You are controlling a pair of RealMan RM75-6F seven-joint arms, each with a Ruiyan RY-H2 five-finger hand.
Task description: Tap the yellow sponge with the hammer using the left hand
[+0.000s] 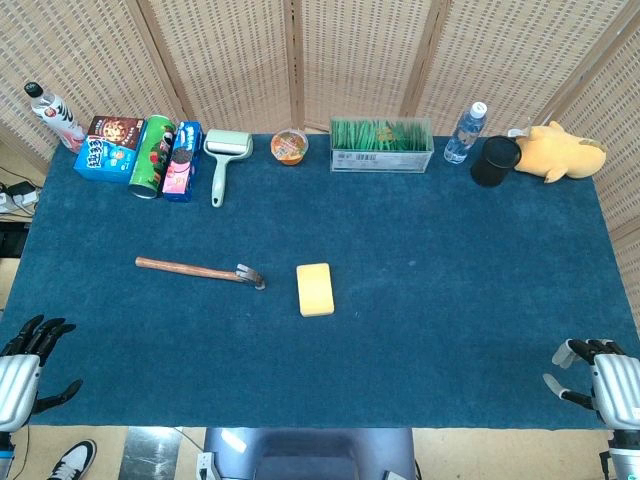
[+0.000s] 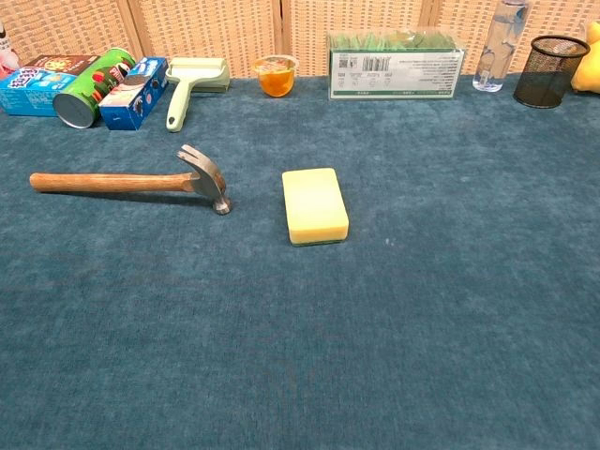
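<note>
left hand (image 1: 30, 365): at the near left edge of the surface (image 1: 450, 330), fingers spread, holding nothing.
right hand (image 1: 600, 375): at the near right edge, fingers apart, empty.
sponge (image 2: 314, 204): yellow, flat on the blue surface near the middle.
hammer (image 2: 131, 181): lying just left of the sponge, apart from it, head toward it, wooden handle pointing left.
far edge: snack boxes, lint roller (image 1: 224, 160), bottle (image 1: 465, 132), black cup (image 1: 495, 160).

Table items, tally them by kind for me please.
Tools: 3, hammer, yellow sponge, lint roller
Snacks: 4
Bottles: 2
Green box: 1
Mesh cup: 1
Plush toy: 1
Total: 12
</note>
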